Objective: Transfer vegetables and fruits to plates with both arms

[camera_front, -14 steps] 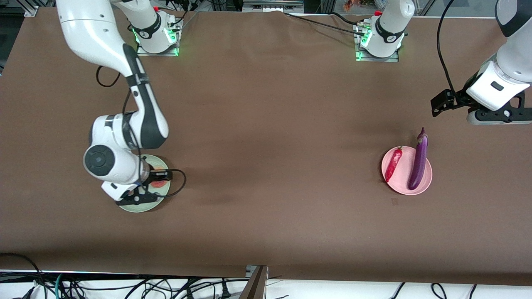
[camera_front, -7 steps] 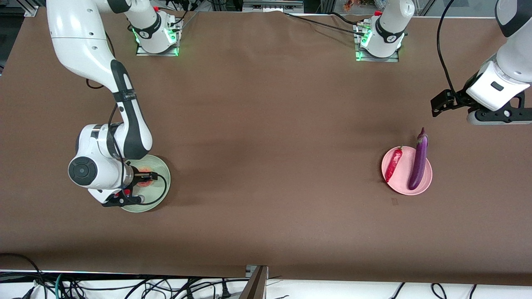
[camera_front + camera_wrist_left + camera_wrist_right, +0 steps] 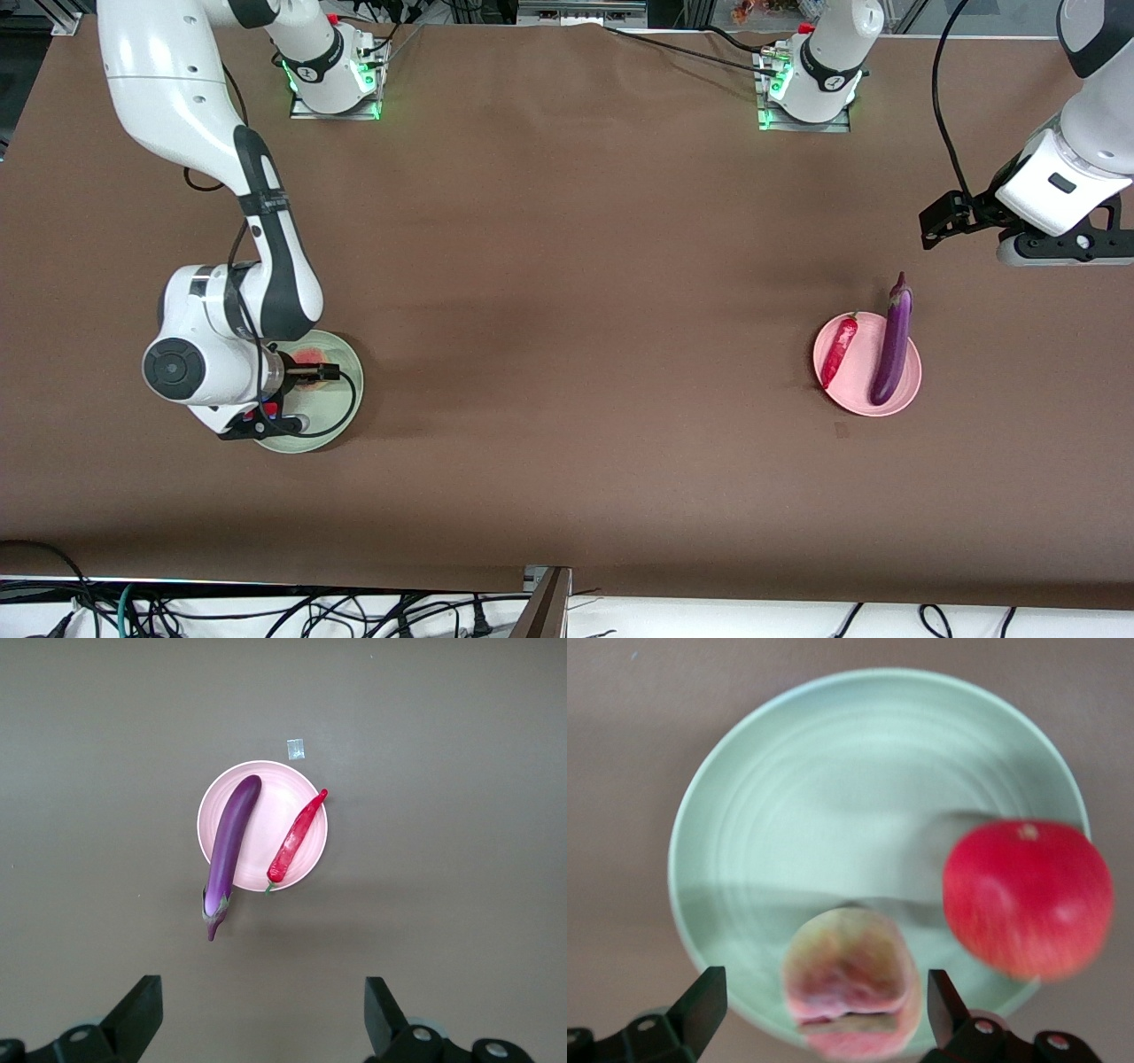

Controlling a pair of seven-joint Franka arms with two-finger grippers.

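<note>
Brown cloth covers the bench [image 3: 567, 292], and both plates on it are already loaded. The right arm [image 3: 230, 292] reaches down over the mint green plate [image 3: 341, 421] at its own end of the bench. The right gripper [image 3: 819, 1014] stands spread just above the peach [image 3: 849, 979], which rests on the plate with the red apple [image 3: 1028, 896] beside it. The left gripper [image 3: 257, 1014], also spread and holding nothing, waits high above the bench near the pink plate [image 3: 908, 390], where the purple eggplant [image 3: 891, 341] and the red chili pepper [image 3: 838, 348] lie side by side.

The step in hand looks like the release of the peach. Doing it well means lifting straight up, so neither finger nudges the round fruit off the shallow rim.

Only the right wrist view shows both fruits plainly; in the front view the arm hides part of that plate. The left wrist view shows the eggplant's stem end overhanging the pink rim.
</note>
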